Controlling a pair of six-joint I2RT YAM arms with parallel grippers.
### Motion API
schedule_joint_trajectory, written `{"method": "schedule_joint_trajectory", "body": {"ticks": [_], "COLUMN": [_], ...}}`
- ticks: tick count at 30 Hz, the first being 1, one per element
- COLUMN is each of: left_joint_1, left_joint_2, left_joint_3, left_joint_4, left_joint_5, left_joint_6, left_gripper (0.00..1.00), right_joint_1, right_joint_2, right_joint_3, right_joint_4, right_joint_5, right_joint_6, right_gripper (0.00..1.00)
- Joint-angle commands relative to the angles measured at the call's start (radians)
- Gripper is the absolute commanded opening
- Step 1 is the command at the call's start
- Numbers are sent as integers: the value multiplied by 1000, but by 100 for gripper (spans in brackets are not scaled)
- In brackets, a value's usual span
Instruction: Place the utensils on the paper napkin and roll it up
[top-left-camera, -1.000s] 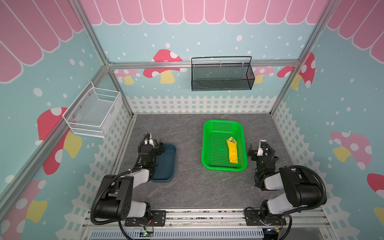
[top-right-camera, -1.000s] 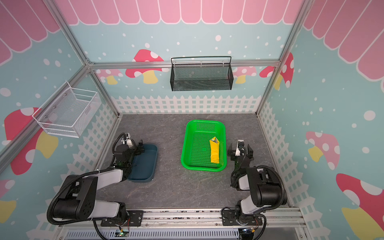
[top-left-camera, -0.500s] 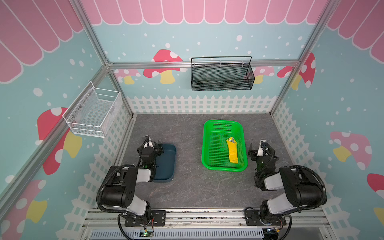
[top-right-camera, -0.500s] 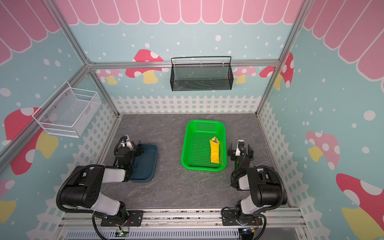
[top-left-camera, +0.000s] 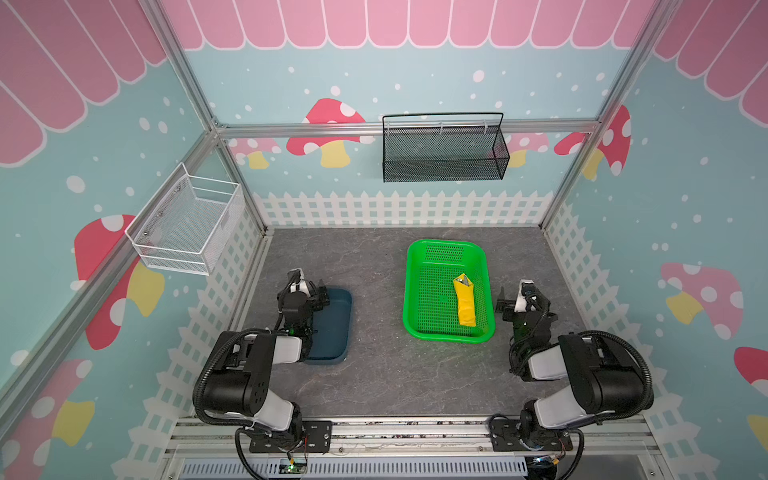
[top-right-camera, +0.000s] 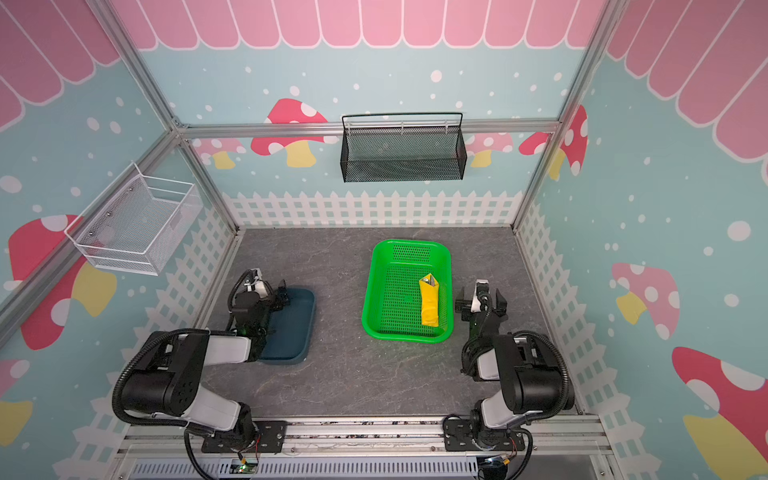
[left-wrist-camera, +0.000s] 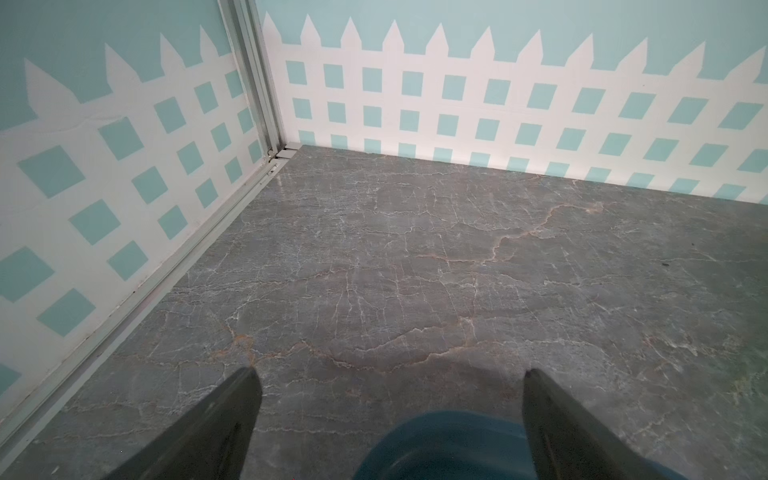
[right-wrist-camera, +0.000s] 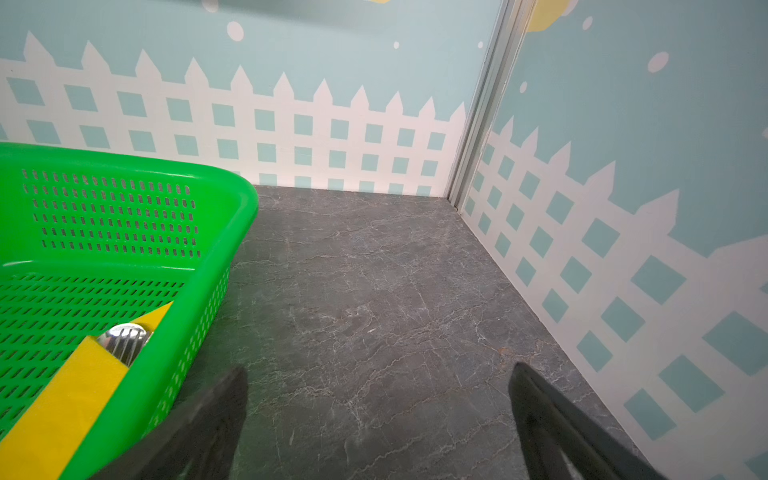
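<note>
Paper napkin, bright yellow, rolled round silver utensils, sits in green perforated plastic basket, so my wide-open, empty left fingers and right fingers should rest clear.

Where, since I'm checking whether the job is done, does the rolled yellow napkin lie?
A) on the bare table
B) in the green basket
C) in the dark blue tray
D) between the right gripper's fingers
B: the rolled paper napkin lies inside the green basket, with the utensils peeking out of one end.
</note>
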Motion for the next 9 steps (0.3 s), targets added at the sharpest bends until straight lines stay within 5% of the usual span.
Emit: {"method": "schedule_joint_trajectory", "body": {"ticks": [1,9], "left_joint_1": [5,5], "left_joint_2": [4,5], "left_joint_3": [16,17], "left_joint_4": [-4,-4], "left_joint_5": [16,15], "left_joint_6": [27,27], "left_gripper": [100,100], "right_joint_1": [6,5], "right_joint_2": [5,4], "right_joint_3": [11,11], "right_joint_4": [20,17], "right_joint_5": [12,10], "right_joint_6": [-4,-5], "right_gripper": [100,100]}}
